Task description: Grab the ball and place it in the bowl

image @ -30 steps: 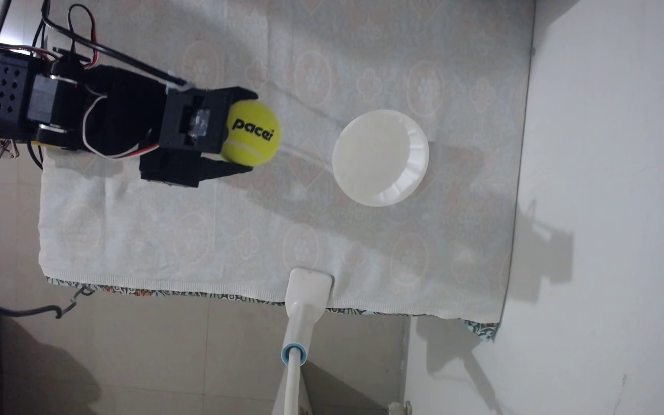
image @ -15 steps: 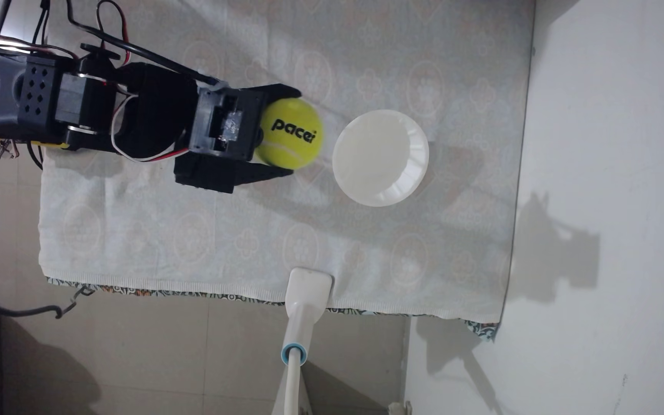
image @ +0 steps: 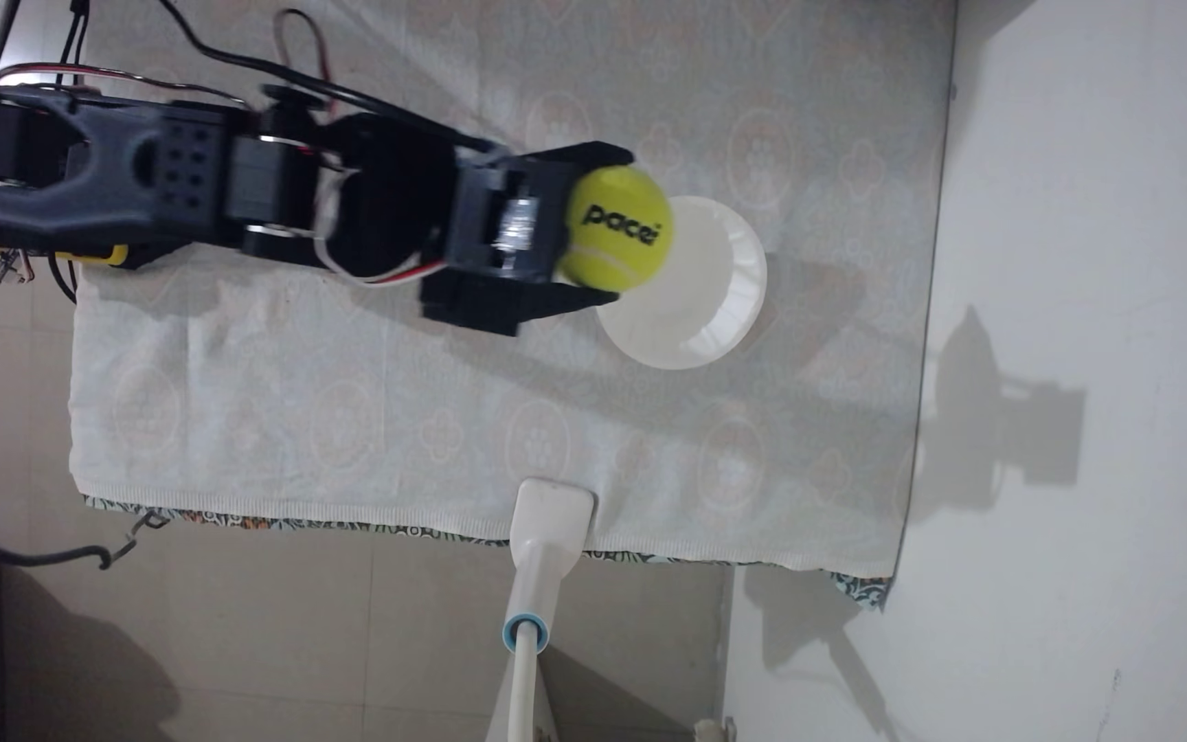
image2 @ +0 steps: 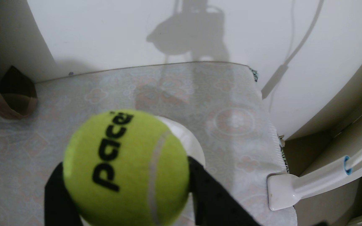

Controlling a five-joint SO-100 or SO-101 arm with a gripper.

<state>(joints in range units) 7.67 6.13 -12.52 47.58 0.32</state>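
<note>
Pale floral-print cloth (image: 362,399) covers the table, w/ a white wall beyond its far edge. Black arm (image: 219,192) reaches in from the left of the fixed view. White bowl (image: 719,285), fluted inner rim, sits on the cloth; wrist view shows just a sliver of it (image2: 193,141) behind the ball. Gripper (image: 615,221) is clamped on the yellow-green "pacer" tennis ball (image: 619,232), one black finger each side. Ball (image2: 125,167) overlaps the bowl's left rim in the fixed view, prob. held above it, height unclear. White clamp (image: 551,521) grips the cloth's near edge.

Bowl (image: 719,285) — left rim behind ball (image: 618,228)
</note>
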